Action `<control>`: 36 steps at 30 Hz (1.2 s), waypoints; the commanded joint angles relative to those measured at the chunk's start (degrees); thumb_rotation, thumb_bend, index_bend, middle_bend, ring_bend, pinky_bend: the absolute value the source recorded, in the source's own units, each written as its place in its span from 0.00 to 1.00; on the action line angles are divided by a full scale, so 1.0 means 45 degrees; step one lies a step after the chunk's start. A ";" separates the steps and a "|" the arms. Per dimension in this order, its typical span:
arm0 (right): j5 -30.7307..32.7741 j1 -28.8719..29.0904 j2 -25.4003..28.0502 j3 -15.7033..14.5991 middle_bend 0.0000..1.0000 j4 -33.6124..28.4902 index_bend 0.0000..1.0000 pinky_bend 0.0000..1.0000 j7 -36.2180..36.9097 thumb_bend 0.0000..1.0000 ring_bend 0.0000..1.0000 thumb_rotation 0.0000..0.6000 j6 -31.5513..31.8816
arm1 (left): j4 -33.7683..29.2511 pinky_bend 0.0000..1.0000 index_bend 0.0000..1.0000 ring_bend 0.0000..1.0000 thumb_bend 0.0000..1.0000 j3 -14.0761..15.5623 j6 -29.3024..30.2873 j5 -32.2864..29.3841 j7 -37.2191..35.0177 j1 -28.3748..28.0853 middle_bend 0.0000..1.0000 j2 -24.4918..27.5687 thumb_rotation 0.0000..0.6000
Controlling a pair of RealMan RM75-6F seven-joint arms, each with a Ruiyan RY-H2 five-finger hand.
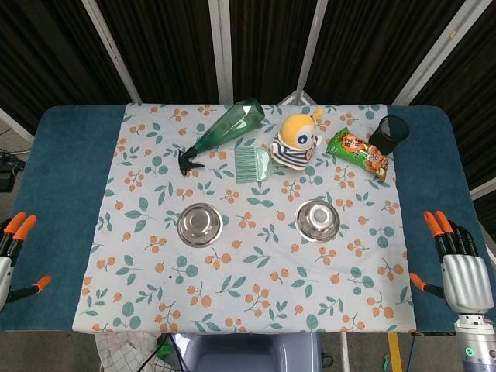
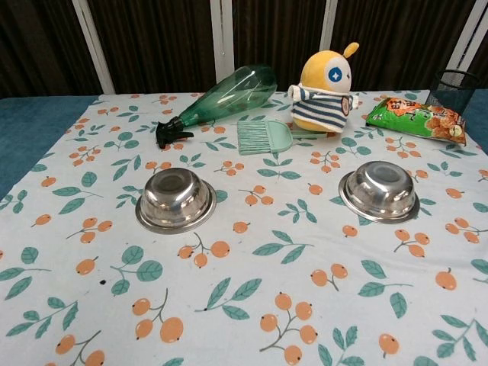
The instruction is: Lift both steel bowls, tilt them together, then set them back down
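Observation:
Two steel bowls lie upside down on the floral cloth. The left bowl (image 1: 200,225) (image 2: 175,200) sits left of centre, the right bowl (image 1: 317,220) (image 2: 379,191) right of centre. My left hand (image 1: 14,246) shows at the far left edge of the head view, over the blue table border, fingers spread and empty. At the far right edge my right hand (image 1: 459,263) hangs likewise, fingers apart, holding nothing. Both hands are well away from the bowls. Neither hand appears in the chest view.
Behind the bowls lie a green spray bottle (image 1: 225,133) (image 2: 221,99), a green comb-like brush (image 1: 253,165) (image 2: 264,137), a yellow striped plush toy (image 1: 296,140) (image 2: 325,88), a snack packet (image 1: 358,152) (image 2: 416,118) and a black mesh cup (image 1: 388,135) (image 2: 457,88).

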 commanded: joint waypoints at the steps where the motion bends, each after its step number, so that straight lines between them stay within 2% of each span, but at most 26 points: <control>1: 0.0027 -0.0001 -0.0017 -0.0016 0.03 -0.0016 0.04 0.10 -0.0073 0.03 0.07 1.00 -0.0030 | 0.0002 0.01 0.06 0.00 0.11 -0.0011 0.0023 0.0000 0.0028 0.0010 0.00 -0.0007 1.00; 10: 0.0066 0.0026 -0.0045 -0.0036 0.03 -0.0172 0.05 0.10 -0.0012 0.03 0.07 1.00 -0.0141 | -0.0009 0.01 0.06 0.00 0.11 -0.0007 0.0045 0.0095 0.0167 0.0011 0.00 -0.0066 1.00; 20: 0.0386 0.0276 -0.0187 -0.0147 0.03 -0.0348 0.07 0.09 0.0652 0.03 0.07 1.00 -0.0983 | 0.0067 0.01 0.06 0.00 0.11 -0.0029 0.0017 0.0132 0.0170 -0.0023 0.00 -0.0192 1.00; 29: 0.1303 0.1932 -0.0079 0.0734 0.00 -0.0976 0.07 0.09 0.0090 0.03 0.06 1.00 -0.3210 | 0.0051 0.01 0.06 0.00 0.11 -0.0113 0.0110 -0.0022 0.0219 0.0042 0.00 -0.0213 1.00; 36: 0.3649 0.4114 -0.0183 0.1902 0.00 -0.1819 0.07 0.09 -0.1741 0.03 0.06 1.00 -0.5824 | 0.0084 0.01 0.06 0.00 0.11 -0.0208 -0.0003 -0.0268 0.0412 0.0013 0.00 -0.0286 1.00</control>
